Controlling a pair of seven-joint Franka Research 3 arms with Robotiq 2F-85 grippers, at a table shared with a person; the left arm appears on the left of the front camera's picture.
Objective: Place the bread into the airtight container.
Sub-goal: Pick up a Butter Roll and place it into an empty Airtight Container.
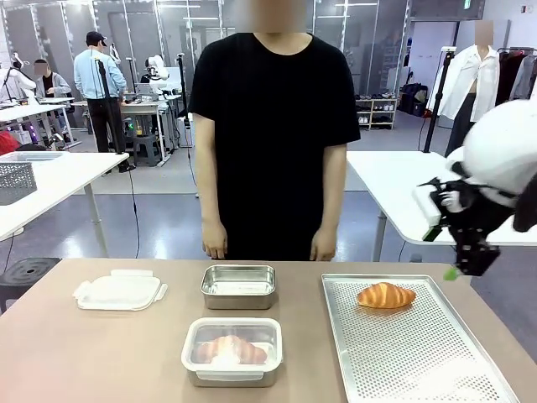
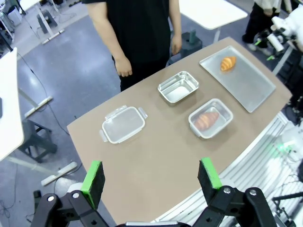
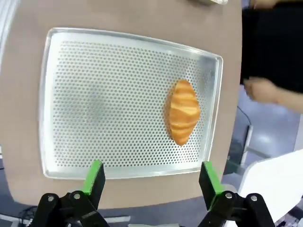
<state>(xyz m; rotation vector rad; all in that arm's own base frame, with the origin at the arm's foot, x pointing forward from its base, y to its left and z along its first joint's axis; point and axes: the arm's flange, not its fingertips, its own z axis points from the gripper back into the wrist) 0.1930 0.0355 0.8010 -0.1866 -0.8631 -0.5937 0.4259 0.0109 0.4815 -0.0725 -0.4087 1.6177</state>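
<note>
Golden bread [image 1: 385, 295] lies far on the tray [image 1: 419, 353], right of the empty container [image 1: 239, 300]. Left gripper [image 2: 151, 177] hangs spread above the counter [image 2: 156, 161]. Right gripper [image 3: 151, 177] gapes right of the bread: best descend centred, straddle its narrow width and close gently.

Perforated metal tray [image 1: 419, 353] on brown table [image 1: 101, 353], person in black shirt [image 1: 273, 126] behind, grey basket [image 1: 15, 180] beyond

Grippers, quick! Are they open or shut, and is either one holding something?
Left gripper: open, holding nothing.
Right gripper: open, holding nothing.
</note>
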